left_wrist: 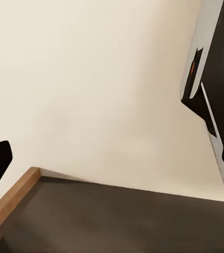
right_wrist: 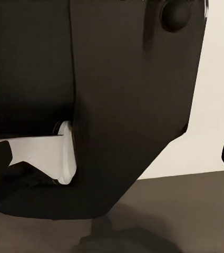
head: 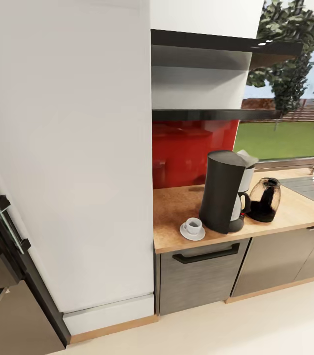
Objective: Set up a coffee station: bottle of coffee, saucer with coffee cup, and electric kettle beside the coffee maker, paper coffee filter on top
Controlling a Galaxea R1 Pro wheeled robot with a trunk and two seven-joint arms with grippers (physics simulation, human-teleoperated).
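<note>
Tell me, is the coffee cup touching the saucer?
Touching. In the head view the coffee cup sits directly on the saucer, its base resting inside the rim, beside the coffee maker.

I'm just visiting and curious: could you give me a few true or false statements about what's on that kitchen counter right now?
1. The cup sits on the saucer. True.
2. The saucer is behind the coffee maker, by the red wall. False: it lies at the counter's front edge.
3. The kettle stands beside the coffee maker, on the sink side. True.
4. The coffee maker lies tipped over. False: it stands upright.
5. The shelves above hold many jars. False: no jars show there.
</note>
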